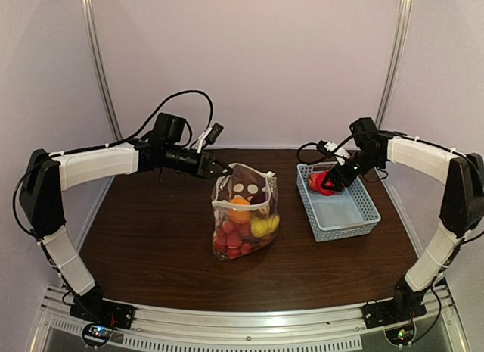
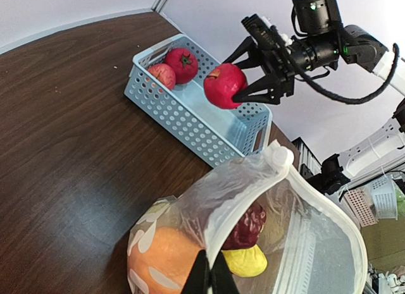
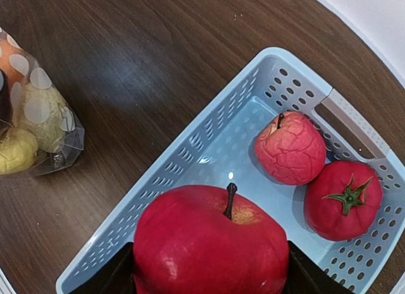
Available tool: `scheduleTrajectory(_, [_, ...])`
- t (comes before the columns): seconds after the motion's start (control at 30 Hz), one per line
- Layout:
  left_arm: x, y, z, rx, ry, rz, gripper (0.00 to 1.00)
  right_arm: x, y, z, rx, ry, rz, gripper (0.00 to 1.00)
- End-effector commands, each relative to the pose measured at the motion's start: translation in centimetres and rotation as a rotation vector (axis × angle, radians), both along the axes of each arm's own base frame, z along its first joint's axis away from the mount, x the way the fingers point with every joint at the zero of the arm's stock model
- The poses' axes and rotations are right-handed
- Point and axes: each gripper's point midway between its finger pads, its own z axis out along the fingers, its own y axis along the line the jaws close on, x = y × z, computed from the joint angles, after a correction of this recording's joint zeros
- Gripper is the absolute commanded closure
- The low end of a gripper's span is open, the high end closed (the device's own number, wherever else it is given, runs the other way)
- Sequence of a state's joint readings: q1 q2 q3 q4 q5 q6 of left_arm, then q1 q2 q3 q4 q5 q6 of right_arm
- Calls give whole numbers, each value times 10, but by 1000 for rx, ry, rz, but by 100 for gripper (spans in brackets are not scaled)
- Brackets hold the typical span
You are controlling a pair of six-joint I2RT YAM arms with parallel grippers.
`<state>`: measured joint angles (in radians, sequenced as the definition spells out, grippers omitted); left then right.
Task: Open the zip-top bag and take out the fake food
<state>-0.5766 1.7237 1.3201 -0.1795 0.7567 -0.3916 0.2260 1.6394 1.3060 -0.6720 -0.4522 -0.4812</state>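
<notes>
Up top, the zip-top bag (image 1: 246,212) is pinched at its rim by the tight-closed left gripper (image 1: 219,169) and slumped just below those jaws, while a red apple (image 1: 318,182) is clamped in the wide-spread right gripper (image 1: 324,187). Left wrist cam: more fake food (image 2: 164,259) is packed right under the jaws. Right wrist cam: the blue basket (image 3: 234,148) is seen straight below the jaws, so a bounce-out could be caused by a high drop.

Shows, right of centre in the overhead view, a light-blue perforated plastic basket (image 1: 345,214) with handle cut-outs, set askew on a dark brown wood-grain table (image 1: 151,246), with pale walls (image 1: 265,64) behind and a ribbed metal rail (image 1: 249,327) along the bottom edge.
</notes>
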Motion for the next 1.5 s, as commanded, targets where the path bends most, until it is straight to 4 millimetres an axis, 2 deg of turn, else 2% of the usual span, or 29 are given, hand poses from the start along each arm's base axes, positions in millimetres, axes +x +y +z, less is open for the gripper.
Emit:
scheduleTrajectory(0.0, [3,1,9,-9,-56,7,100,12,-1,-29,-32,28,-11,35])
scheduleTrajectory(0.3, [4,1,6,-3,-53,11,100,35,5,-52,-35,108,-28,33])
scheduleTrajectory(0.53, [4,1,5,-3,-51,7,100,41,6,-76,-33,190,-80,27])
scheduleTrajectory(0.73, [4,1,4,-2,-50,8,100,42,3,-77,-33,185,-107,15])
scheduleTrajectory(0.87, [4,1,3,0,-47,7,100,40,1,-70,-36,174,-112,9])
scheduleTrajectory(0.97, [4,1,3,1,-46,7,100,39,1,-50,-42,144,-91,8])
scheduleTrajectory(1.03, [4,1,3,0,-47,7,100,38,-1,-28,-49,109,-80,8])
scheduleTrajectory(1.1, [4,1,3,0,-44,6,100,37,2,5,-38,48,-61,10])
scheduleTrajectory(1.17, [4,1,3,-2,-42,5,100,32,12,38,-8,-7,-18,12])
scheduleTrajectory(1.3, [3,0,2,-1,-38,4,100,14,53,90,19,-113,78,14])
scheduleTrajectory(1.37, [2,-1,1,-4,-35,-6,100,0,79,108,6,-175,153,16])
scheduleTrajectory(1.47, [-6,-6,4,-21,-42,-43,100,-32,125,125,-4,-239,301,22])
